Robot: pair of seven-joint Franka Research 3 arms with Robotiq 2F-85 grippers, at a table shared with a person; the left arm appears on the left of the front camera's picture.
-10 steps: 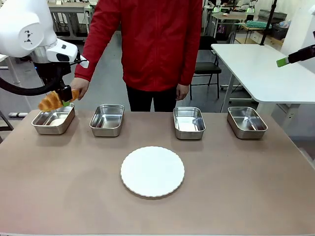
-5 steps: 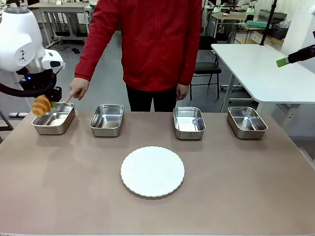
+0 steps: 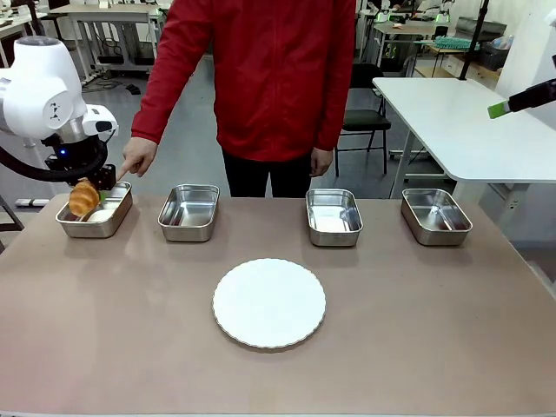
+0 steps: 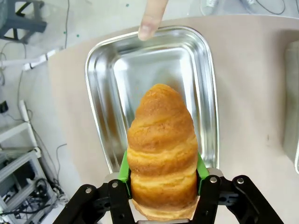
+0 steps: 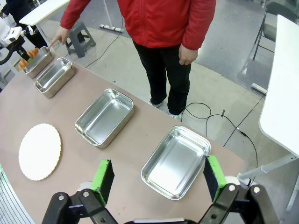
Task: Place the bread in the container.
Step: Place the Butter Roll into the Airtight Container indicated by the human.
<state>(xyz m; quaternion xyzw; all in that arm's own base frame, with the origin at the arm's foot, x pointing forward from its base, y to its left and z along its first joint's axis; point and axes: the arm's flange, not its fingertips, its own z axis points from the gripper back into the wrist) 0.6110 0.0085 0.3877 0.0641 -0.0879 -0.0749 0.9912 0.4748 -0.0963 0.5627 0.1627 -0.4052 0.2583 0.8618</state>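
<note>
At upper left of the front view, left tool (image 3: 94, 195) clamps the bread (image 3: 83, 197) over the container (image 3: 95, 215); soft, light, flaky crust, so grip mid-body gently.

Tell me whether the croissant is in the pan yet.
Not yet. The croissant is gripped in the left tool, held above the empty pan the person's finger points at.

Left arm (image 3: 43, 74): glossy white rounded housing, small black mark on side, black wrist section with blue indicator light, thick black cable looping beneath. Left gripper (image 4: 161, 184): black linkage fingers with silver screws, bright green pads. Right gripper (image 5: 159, 179): same black linkage, silver screws, green pads. Person (image 3: 261, 78): red long-sleeved jacket, black trousers.
</note>
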